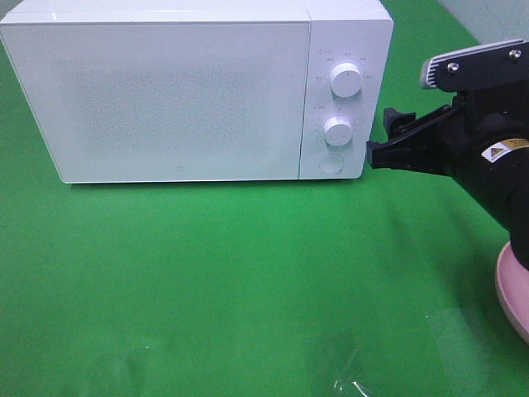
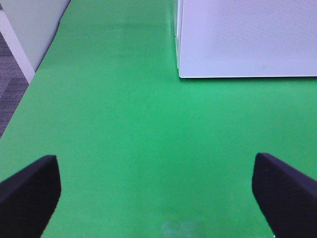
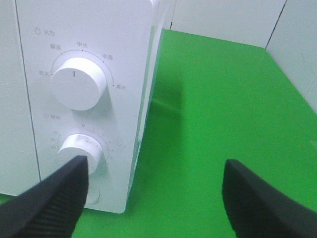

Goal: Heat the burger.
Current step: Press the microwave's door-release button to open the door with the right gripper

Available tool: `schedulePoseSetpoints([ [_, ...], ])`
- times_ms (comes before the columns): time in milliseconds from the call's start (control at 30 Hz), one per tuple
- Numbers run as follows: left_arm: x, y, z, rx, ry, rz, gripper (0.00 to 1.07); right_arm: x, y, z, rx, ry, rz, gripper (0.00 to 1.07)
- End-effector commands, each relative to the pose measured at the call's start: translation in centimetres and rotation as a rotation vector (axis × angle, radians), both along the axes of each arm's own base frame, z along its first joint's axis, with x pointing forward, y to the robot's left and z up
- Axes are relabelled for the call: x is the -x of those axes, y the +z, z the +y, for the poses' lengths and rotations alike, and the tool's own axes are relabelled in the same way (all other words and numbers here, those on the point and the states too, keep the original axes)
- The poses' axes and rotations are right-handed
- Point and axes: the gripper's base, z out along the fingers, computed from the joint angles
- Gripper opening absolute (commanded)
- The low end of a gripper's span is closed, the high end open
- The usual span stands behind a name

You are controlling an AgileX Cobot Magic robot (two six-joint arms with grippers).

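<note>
Exterior high view: the microwave [image 1: 178, 91] stands at the back of the desk [image 1: 207, 281] with its door shut. The right gripper [image 1: 380, 136] hangs just beside the microwave's right edge, level with the lower knob [image 1: 338, 130], released and empty. A pink plate [image 1: 514, 289] is cut off at the view's right border. In front of the microwave the green surface gives open room. The burger shows in no view.

Left wrist view: the left gripper [image 2: 154, 163] is released, fingers wide, with only desk between them. The microwave's lower corner lies well ahead. The desk edge runs along one side.

Right wrist view: one finger [image 3: 49, 198] overlaps the lower knob; contact cannot be told. The other finger hangs over the desk beyond the microwave's side edge.
</note>
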Motion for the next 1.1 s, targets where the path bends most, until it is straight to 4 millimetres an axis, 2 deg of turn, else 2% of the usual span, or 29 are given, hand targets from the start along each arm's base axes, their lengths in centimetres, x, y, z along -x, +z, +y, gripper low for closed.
schedulePoseSetpoints([
  [33,0.2,0.0,-0.1,0.007,-0.012,-0.029,0.98,0.6,-0.5,0.9,-0.005,-0.039,-0.021,0.71],
  [433,0.2,0.0,-0.1,0.007,-0.012,-0.029,0.98,2.0,-2.6,3.8,-0.011,-0.001,0.001,0.71],
  [533,0.2,0.0,-0.1,0.007,-0.012,-0.029,0.98,2.3,-3.4,4.5,-0.059,0.015,0.025,0.71],
  [733,0.2,0.0,-0.1,0.007,-0.012,-0.029,0.98,2.3,-3.6,4.7,-0.184,-0.001,0.029,0.71],
  [800,0.2,0.0,-0.1,0.007,-0.012,-0.029,0.98,2.3,-3.5,4.6,-0.365,-0.030,0.022,0.68],
  [833,0.2,0.0,-0.1,0.007,-0.012,-0.029,0.98,2.3,-3.5,4.6,-0.365,-0.030,0.022,0.68],
  [867,0.2,0.0,-0.1,0.007,-0.012,-0.029,0.98,2.3,-3.5,4.6,-0.485,-0.047,0.029,0.65],
  [967,0.2,0.0,-0.1,0.007,-0.012,-0.029,0.98,2.3,-3.5,4.6,-0.553,-0.056,0.032,0.64],
  [1000,0.2,0.0,-0.1,0.007,-0.012,-0.029,0.98,2.3,-3.5,4.6,-0.750,-0.084,0.044,0.58],
  [1033,0.2,0.0,-0.1,0.007,-0.012,-0.029,0.98,2.3,-3.5,4.6,-0.750,-0.084,0.044,0.58],
  [1067,0.2,0.0,-0.1,0.007,-0.012,-0.029,0.98,2.3,-3.5,4.6,-0.876,-0.102,0.051,0.53],
  [1100,0.2,0.0,-0.1,0.007,-0.012,-0.029,0.98,2.3,-3.5,4.6,-0.876,-0.102,0.051,0.53],
])
